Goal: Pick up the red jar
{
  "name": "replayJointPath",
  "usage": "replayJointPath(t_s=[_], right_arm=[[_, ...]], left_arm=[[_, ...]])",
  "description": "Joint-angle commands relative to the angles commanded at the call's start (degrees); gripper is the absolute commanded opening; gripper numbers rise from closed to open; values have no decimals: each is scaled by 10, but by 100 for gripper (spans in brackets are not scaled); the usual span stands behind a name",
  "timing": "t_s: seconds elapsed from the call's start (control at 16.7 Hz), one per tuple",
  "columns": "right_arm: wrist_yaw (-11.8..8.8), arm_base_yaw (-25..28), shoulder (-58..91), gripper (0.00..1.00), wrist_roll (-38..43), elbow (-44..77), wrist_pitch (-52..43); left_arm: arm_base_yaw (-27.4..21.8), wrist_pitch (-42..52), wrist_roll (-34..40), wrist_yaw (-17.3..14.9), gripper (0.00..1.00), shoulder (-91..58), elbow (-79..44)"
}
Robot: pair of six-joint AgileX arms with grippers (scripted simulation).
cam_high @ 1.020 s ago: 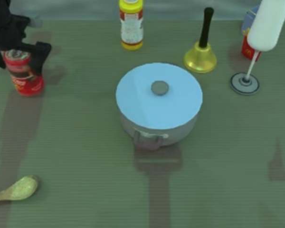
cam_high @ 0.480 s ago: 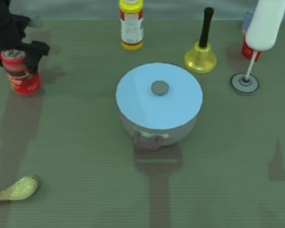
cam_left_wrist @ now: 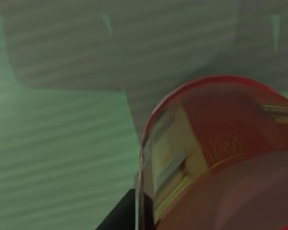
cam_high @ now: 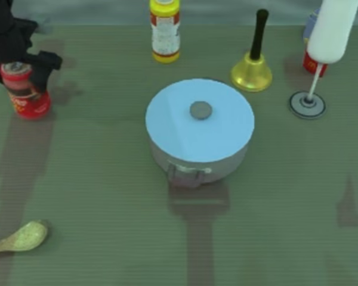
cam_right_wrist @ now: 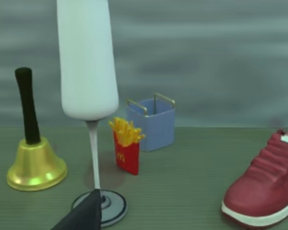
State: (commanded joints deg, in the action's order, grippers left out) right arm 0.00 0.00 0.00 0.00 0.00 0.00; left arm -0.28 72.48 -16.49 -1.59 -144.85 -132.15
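The left gripper is clamped around the upper part of the red jar at the far left of the table, the jar hanging upright below it with its long axis vertical and filling the lower right of the left wrist view. Judging by that, the coming move is a straight lift. The right arm sits off toward the table's near right side, near the bell and the red shoe; whether its fingers are apart cannot be told.

One red jar, one bottle, one bell, one pot, one spoon.
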Motion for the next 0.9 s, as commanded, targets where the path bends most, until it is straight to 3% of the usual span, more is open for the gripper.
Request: replayJointPath(t_s=[0.36, 0.9], right_arm=[[0, 0, 0, 100, 0, 0, 0], [0, 0, 0, 100, 0, 0, 0]], left_arm=[[2, 2, 0, 1, 0, 22, 22], [13, 31, -2, 3, 0, 273, 239]])
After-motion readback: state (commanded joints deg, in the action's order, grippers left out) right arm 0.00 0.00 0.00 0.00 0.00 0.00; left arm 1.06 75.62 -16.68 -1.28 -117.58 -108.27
